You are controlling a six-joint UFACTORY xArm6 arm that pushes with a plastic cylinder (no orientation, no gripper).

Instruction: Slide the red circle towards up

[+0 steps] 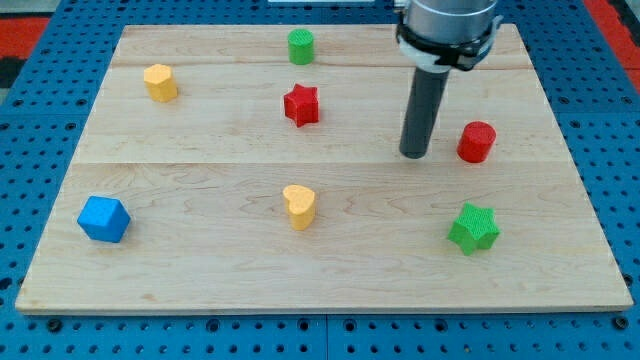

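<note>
The red circle (477, 141) is a short red cylinder at the view's right, on the wooden board (200, 270). My tip (414, 154) rests on the board just left of it, with a small gap between them, at about the same height in the view. The dark rod rises from the tip to the arm's head at the view's top.
A red star (301, 104) lies left of my tip. A green cylinder (300, 46) stands at the top middle. A yellow block (160, 82) is at the upper left, a yellow heart (299, 206) in the middle, a blue block (104, 219) at the lower left, a green star (473, 227) at the lower right.
</note>
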